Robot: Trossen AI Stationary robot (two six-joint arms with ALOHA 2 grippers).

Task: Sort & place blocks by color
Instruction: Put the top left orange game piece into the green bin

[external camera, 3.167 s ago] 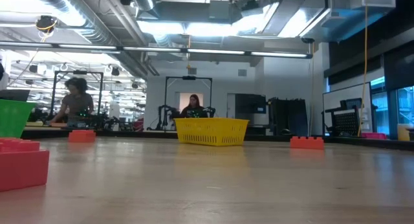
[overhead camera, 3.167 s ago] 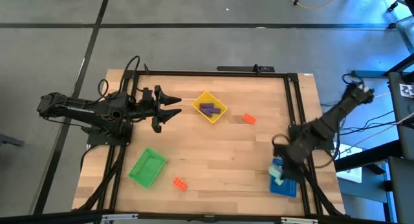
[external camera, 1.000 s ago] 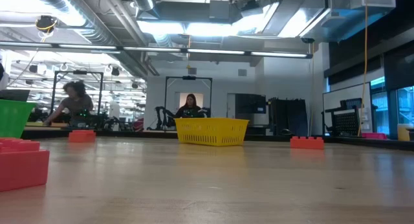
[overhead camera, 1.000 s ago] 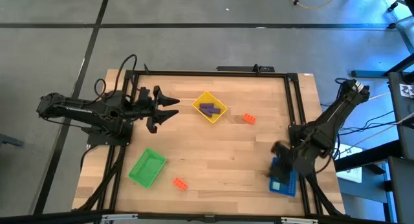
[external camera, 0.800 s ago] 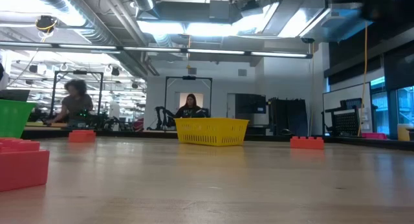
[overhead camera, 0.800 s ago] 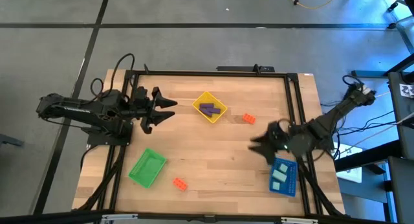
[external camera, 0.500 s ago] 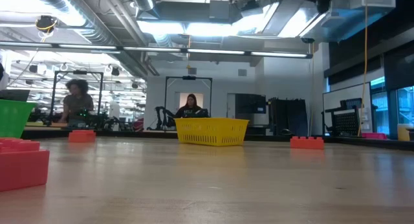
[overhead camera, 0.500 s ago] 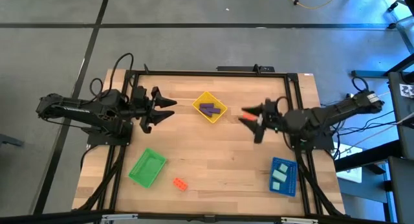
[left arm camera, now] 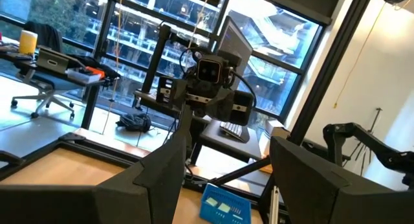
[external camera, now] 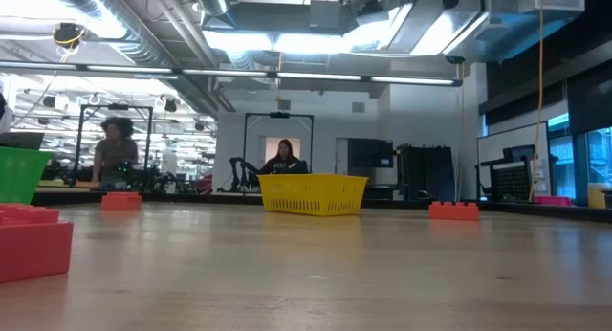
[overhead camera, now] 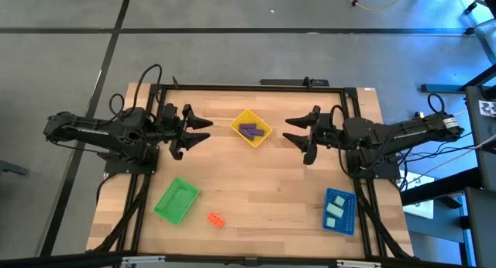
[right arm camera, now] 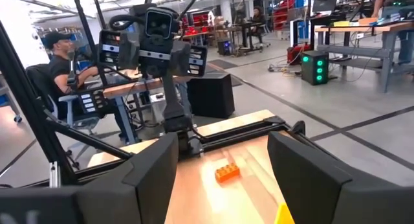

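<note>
Right gripper (overhead camera: pixel 297 139), fingers apart and empty, sits right of centre over an orange block (right arm camera: pixel 226 172). Left gripper (overhead camera: pixel 203 132), also spread, waits left of the yellow tray (overhead camera: pixel 237 125) holding purple blocks (overhead camera: pixel 249 131).

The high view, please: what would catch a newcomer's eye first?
Probably the two dark arms facing each other across the table, the left gripper and right gripper both open and empty. Between them sits the yellow tray holding purple blocks; a lone orange-red block lies beside the green tray.
</note>
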